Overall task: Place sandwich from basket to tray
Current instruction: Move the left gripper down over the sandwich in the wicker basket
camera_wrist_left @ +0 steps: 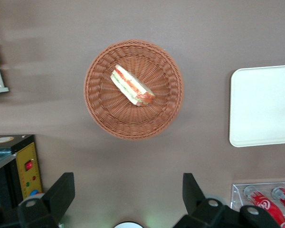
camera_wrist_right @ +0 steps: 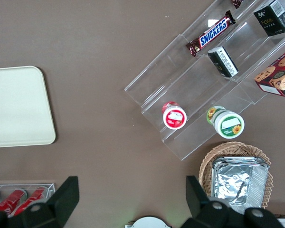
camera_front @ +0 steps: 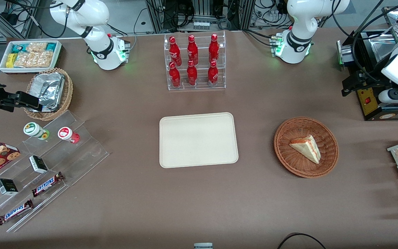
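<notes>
The sandwich (camera_wrist_left: 132, 86) lies in the basket (camera_wrist_left: 100, 114) on the tabletop (camera_front: 199, 200), well apart from the tray (camera_front: 171, 155). The claw (camera_wrist_left: 128, 194) hangs high above, spread wide and holding nothing.

Rough woven wicker basket (camera_wrist_left: 104, 114) — smooth matt tray (camera_front: 199, 157), brown matt table (camera_front: 199, 200)

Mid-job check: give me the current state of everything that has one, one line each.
sandwich: lying in the basket, not gripped
basket: upright, holds only the sandwich
tray: bare, flat on the table
gripper: open, high above the table, holding nothing
red bottles: upright in their clear rack
</notes>
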You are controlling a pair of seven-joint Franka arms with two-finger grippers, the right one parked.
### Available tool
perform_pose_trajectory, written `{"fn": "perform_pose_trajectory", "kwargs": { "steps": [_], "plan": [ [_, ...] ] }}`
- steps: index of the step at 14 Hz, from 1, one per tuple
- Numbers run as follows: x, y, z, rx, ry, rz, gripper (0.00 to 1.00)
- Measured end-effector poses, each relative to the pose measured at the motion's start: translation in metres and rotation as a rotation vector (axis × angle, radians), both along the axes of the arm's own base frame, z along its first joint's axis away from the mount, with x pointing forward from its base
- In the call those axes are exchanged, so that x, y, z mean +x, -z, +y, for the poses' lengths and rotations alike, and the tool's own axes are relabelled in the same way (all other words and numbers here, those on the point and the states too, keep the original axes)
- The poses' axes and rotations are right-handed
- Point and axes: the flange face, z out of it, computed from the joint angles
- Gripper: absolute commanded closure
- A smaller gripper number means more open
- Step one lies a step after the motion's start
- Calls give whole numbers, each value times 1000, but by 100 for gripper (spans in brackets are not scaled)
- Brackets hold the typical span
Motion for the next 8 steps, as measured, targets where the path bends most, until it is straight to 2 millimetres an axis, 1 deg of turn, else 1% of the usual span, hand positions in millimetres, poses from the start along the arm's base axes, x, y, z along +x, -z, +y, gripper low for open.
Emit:
{"fn": "perform_pose_trajectory", "kwargs": {
  "steps": [5, 7, 8],
  "plan": [
    [2, 3, -1, 46, 7, -2, 0],
    [8, 12, -1, 46, 4, -7, 0],
    [13, 23, -1, 45, 0, -12, 0]
  ]
}}
